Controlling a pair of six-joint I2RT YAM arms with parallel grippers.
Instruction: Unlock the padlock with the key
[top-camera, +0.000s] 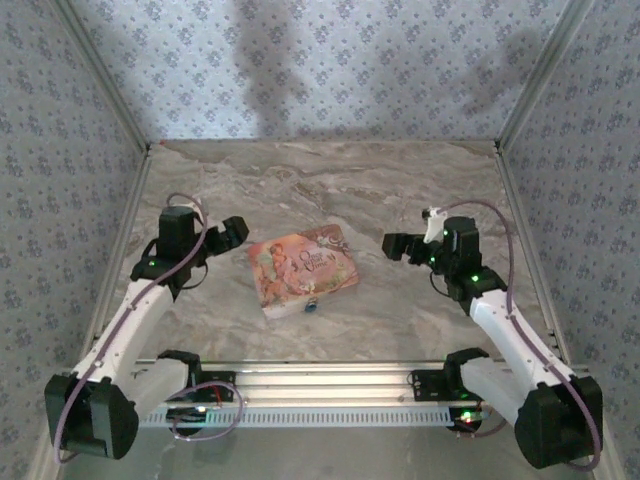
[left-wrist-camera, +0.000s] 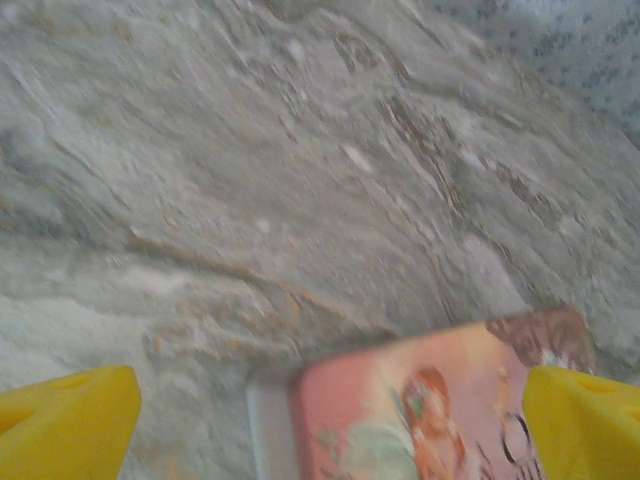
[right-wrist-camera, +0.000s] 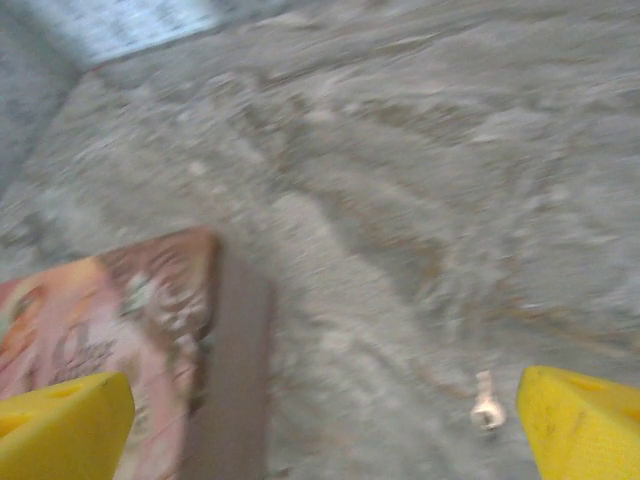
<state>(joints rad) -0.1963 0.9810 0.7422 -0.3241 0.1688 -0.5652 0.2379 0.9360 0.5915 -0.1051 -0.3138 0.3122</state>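
A pink-orange illustrated flat box (top-camera: 303, 268) lies on the marble table between my arms. A tiny dark bit (top-camera: 312, 306) sits at its near edge; it is too small to tell whether this is the padlock. A small pale key (right-wrist-camera: 487, 405) lies flat on the table, just inside my right gripper's right fingertip. My left gripper (top-camera: 232, 232) hovers open just left of the box, and its wrist view has the box's corner (left-wrist-camera: 420, 410) between the yellow fingers (left-wrist-camera: 70, 420). My right gripper (top-camera: 395, 245) stands open to the right of the box (right-wrist-camera: 110, 320), holding nothing.
The marble tabletop (top-camera: 330, 180) is fenced by patterned walls at the left, back and right. An aluminium rail (top-camera: 320, 385) with the arm bases runs along the near edge. Both wrist views are blurred.
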